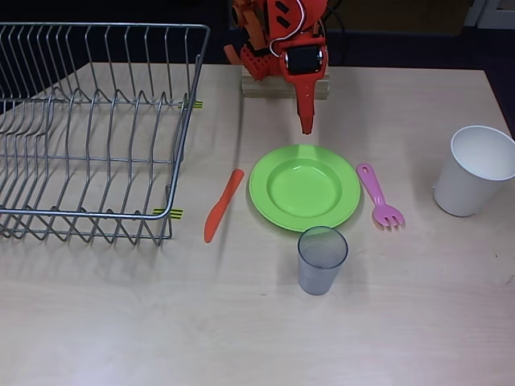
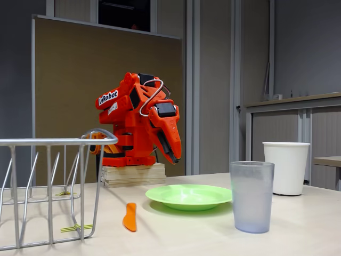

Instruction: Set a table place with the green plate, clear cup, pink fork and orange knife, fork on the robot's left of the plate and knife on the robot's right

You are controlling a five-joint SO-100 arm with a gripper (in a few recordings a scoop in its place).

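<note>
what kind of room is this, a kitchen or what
Probably an office or lab, not a kitchen: a pale wooden table stands before a brown partition board and grey cabinets, with an orange-red robot arm on a wooden block.

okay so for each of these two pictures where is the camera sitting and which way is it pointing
Overhead view: above the table, looking down at a slant on the green plate; the folded arm and gripper show at the top.
Fixed view: low at the table's edge, facing the arm and gripper across the clear cup.
Both views share the plate, cup, orange knife, white cup and dish rack.
</note>
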